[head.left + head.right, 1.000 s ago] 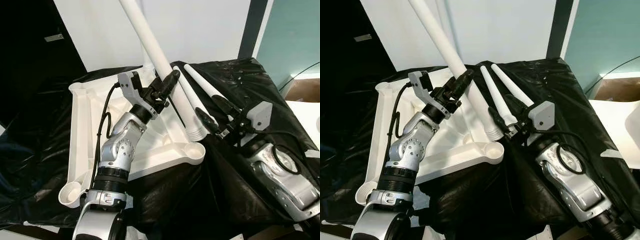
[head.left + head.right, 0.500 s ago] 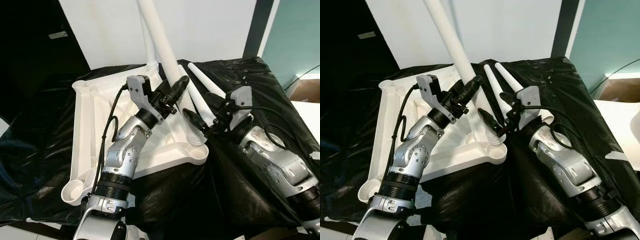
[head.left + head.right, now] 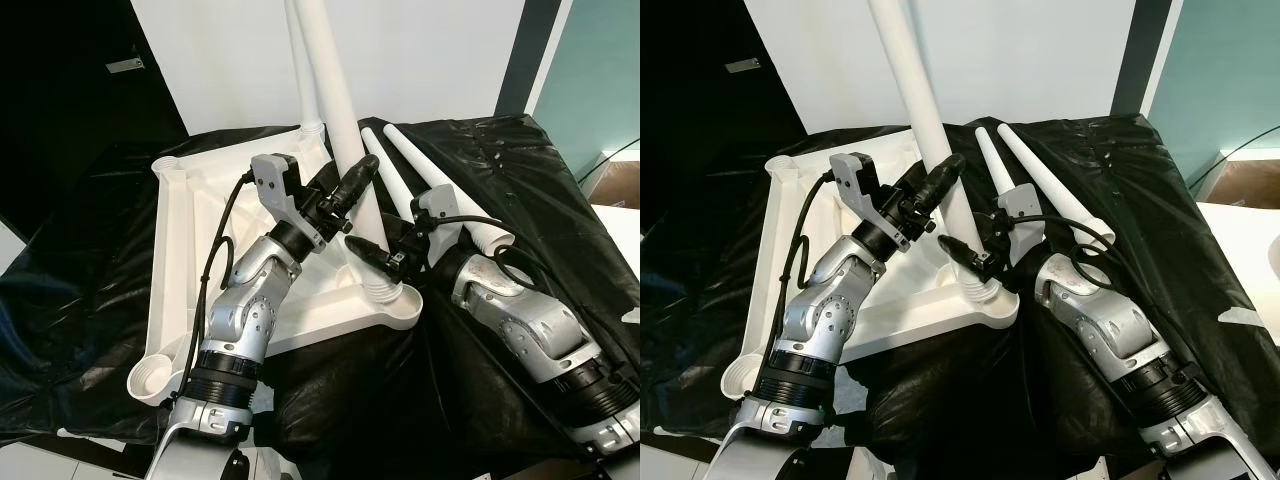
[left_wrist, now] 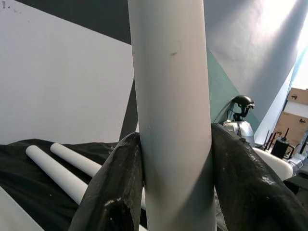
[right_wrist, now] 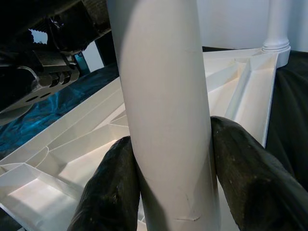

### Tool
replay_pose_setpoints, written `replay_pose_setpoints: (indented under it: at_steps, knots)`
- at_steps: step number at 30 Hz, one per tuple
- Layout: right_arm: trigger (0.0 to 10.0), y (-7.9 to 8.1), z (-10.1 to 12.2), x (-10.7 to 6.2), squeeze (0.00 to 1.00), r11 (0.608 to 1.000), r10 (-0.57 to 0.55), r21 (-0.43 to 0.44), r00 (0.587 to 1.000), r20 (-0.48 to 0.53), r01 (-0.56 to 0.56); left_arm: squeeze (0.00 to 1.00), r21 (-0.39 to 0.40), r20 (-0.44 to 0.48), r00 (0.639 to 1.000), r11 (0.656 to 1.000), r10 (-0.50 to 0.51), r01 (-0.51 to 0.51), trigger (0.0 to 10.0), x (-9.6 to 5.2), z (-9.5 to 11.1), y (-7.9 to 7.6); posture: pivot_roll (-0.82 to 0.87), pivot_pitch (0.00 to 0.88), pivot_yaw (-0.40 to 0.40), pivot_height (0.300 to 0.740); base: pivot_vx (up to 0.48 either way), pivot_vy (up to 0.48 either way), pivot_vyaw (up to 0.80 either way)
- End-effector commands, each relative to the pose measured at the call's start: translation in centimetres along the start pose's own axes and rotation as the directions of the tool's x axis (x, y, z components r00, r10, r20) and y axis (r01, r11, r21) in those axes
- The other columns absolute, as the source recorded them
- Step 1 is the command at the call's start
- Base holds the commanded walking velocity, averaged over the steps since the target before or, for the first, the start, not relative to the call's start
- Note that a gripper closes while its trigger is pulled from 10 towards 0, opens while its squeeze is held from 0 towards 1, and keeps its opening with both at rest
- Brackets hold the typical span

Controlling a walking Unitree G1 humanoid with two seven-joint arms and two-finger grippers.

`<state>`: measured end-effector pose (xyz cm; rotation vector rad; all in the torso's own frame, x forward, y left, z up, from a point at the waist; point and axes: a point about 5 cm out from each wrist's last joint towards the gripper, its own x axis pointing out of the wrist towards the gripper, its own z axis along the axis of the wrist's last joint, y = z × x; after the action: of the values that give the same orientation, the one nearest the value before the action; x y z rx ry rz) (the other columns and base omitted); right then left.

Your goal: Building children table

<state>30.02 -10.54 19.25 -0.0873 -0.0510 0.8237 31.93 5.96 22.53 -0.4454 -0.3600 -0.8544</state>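
Note:
The white table top (image 3: 185, 250) lies upside down on a black sheet. A long white leg (image 3: 335, 90) stands nearly upright with its ribbed foot just over the near right corner socket (image 3: 395, 300). My left gripper (image 3: 352, 185) is shut on this leg partway up; in the left wrist view the leg (image 4: 171, 120) sits tight between both fingers. My right gripper (image 3: 372, 252) is shut on the same leg just above the socket, and the right wrist view shows the leg (image 5: 163, 110) clamped between its pads. A second leg (image 3: 305, 90) stands in the far corner.
Two loose white legs (image 3: 440, 190) lie side by side on the black sheet (image 3: 520, 180) right of the table top. The near left socket (image 3: 150, 375) and the far left socket (image 3: 168, 165) are open. White wall behind, dark doorway at left.
The held leg has tipped from slanted to nearly upright. My right gripper has moved left from beside the loose legs and has shut on the leg's lower end. The camera shifted slightly.

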Motion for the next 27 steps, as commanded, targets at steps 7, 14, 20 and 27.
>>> replay_pose_setpoints:
  at_steps: [7,14,20,27]
  knots:
    - [0.0,0.1,-0.3,-0.2,0.0,1.0,0.0,-0.017,1.0,-0.022,-0.001,1.0,-0.035,0.116,0.982,0.987,-0.152,0.157,10.0,0.5,1.9,-1.1,-0.07,0.0,0.092,0.74,0.0,0.0,0.0]
    - [0.0,-0.7,-0.9,-1.3,0.0,0.997,-0.002,-0.072,0.998,-0.059,-0.002,0.0,-0.151,0.109,0.957,0.947,-0.27,0.284,10.0,-1.3,2.9,-1.2,-0.07,0.0,0.094,0.74,0.0,0.0,0.0]
    - [0.0,-1.8,-1.2,-2.1,0.0,0.992,-0.035,-0.125,0.995,-0.09,0.024,0.0,-0.138,-0.089,0.91,0.909,-0.406,0.392,10.0,-4.8,1.4,-1.3,-0.07,0.0,0.092,0.74,0.0,0.0,0.0]
    - [0.0,-1.8,-0.2,-2.1,0.0,0.986,-0.011,-0.166,0.999,-0.042,0.004,0.0,-0.115,-0.513,0.745,0.894,-0.426,0.432,10.0,-9.2,-2.5,-0.3,-0.06,0.0,0.09,0.74,0.0,0.0,0.0]
